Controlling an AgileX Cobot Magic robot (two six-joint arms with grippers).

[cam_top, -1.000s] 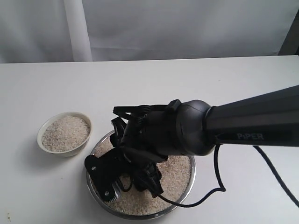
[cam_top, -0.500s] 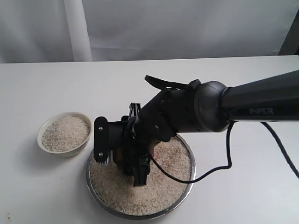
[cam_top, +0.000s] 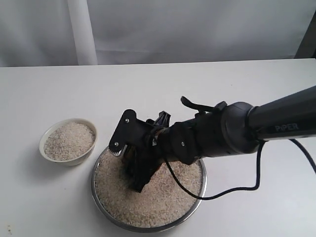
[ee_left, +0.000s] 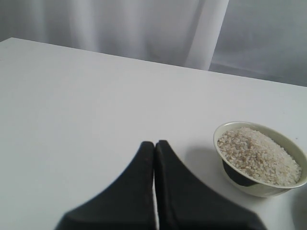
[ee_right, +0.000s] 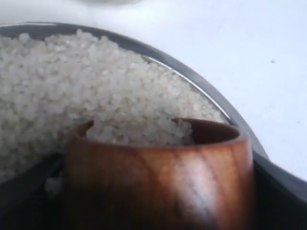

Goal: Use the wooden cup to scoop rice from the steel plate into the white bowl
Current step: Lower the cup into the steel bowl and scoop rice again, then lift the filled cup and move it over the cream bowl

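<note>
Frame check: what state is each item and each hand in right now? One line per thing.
wooden cup: gripped, tipped into the rice, grains inside its mouth.
rice: loose layer covering the plate.
steel plate: flat on the table, full of rice.
white bowl: upright, nearly full, apart from the plate.
right hand: closed on the wooden cup.
left hand: shut, empty.
</note>
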